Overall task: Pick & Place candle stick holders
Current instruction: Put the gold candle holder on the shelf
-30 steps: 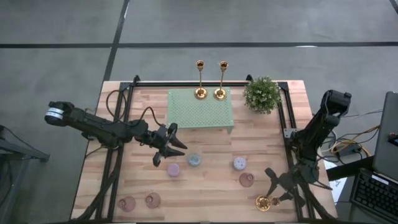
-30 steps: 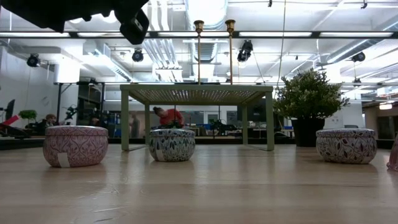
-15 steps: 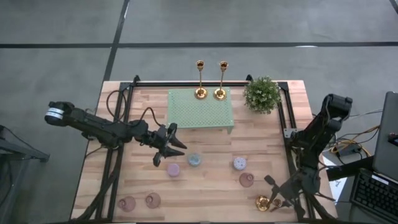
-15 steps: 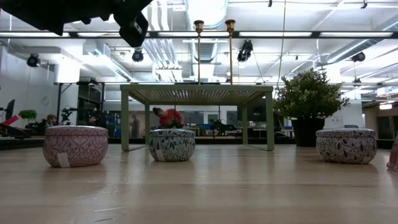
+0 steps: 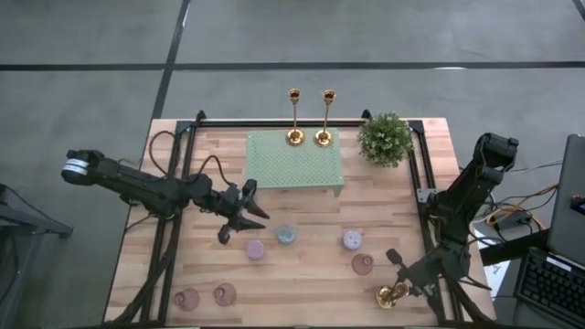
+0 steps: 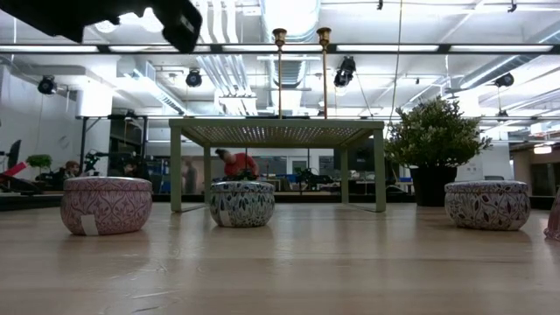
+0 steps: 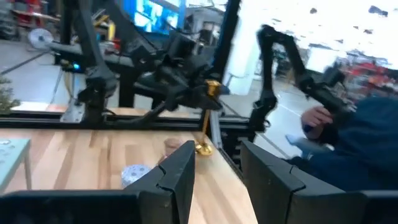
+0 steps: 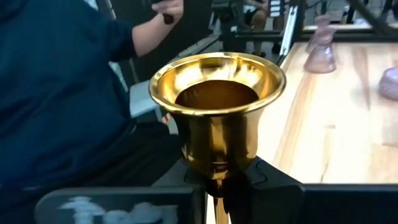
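Observation:
Two gold candlesticks [image 5: 294,135] [image 5: 324,135] stand by their round bases on the far part of the pale green perforated stand [image 5: 294,164]. A third gold candlestick [image 5: 391,295] is at the table's near right corner, in my right gripper [image 5: 399,291], which is shut on it. Several pastel cup holders rest on the wood: pink [image 5: 254,249], pale blue [image 5: 286,235], lilac [image 5: 353,239], pink [image 5: 363,264], and two at the near left [image 5: 187,299] [image 5: 224,293]. My left gripper [image 5: 243,223] hangs open and empty above the table, just left of the pink and pale blue holders. My right gripper pinches the candlestick's slim stem just under its flared gold cup [image 8: 217,163] between its two fingers [image 8: 268,184]. The candlestick stands upright in the hold, cup up. Its round base [image 7: 202,148] is at table height; whether it touches the wood, I cannot tell.
A bushy green potted plant [image 5: 385,139] stands at the far right beside the stand. Black frame rails [image 5: 169,228] run along both table sides. A person in dark blue [image 8: 68,93] sits just past the near right corner. Bare wood lies in the near middle.
My left gripper has drawn a little toward the table's left edge and risen slightly, still open. My right gripper has stayed at the near right corner with the gold candlestick, shifting only slightly.

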Action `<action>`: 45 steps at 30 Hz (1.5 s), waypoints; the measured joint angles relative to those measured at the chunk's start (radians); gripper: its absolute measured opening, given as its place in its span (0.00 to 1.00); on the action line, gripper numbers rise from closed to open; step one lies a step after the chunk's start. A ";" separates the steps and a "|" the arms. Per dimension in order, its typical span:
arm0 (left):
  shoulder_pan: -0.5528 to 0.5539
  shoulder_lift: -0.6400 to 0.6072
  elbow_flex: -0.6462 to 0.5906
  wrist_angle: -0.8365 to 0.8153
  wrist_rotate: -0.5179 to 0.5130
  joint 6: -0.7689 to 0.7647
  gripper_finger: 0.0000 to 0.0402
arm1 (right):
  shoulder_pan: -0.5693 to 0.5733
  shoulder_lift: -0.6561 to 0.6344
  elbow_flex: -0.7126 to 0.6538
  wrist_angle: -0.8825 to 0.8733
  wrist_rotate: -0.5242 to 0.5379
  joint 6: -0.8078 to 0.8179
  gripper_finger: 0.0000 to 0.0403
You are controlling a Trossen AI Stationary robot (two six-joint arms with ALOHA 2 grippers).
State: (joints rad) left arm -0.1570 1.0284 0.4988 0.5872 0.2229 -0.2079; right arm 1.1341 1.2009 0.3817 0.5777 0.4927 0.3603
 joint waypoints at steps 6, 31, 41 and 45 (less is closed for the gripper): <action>0.000 -0.185 -0.009 -0.289 -0.064 0.032 0.32 | -0.071 -0.047 0.002 0.000 -0.005 0.014 0.05; 0.001 -0.469 -0.294 -0.172 -0.182 -0.026 0.04 | -0.622 -0.030 0.385 -0.337 -0.307 -0.143 0.05; -0.002 -0.389 -0.278 -0.034 -0.209 -0.027 0.39 | -0.928 0.126 0.528 -0.322 -0.645 -0.156 0.05; -0.002 -0.310 -0.250 -0.003 -0.214 -0.026 0.45 | -0.993 0.230 0.633 -0.347 -0.662 -0.191 0.05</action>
State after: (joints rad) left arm -0.1589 0.7182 0.2486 0.5846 0.0089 -0.2337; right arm 0.1411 1.4307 1.0148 0.2310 -0.1690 0.1697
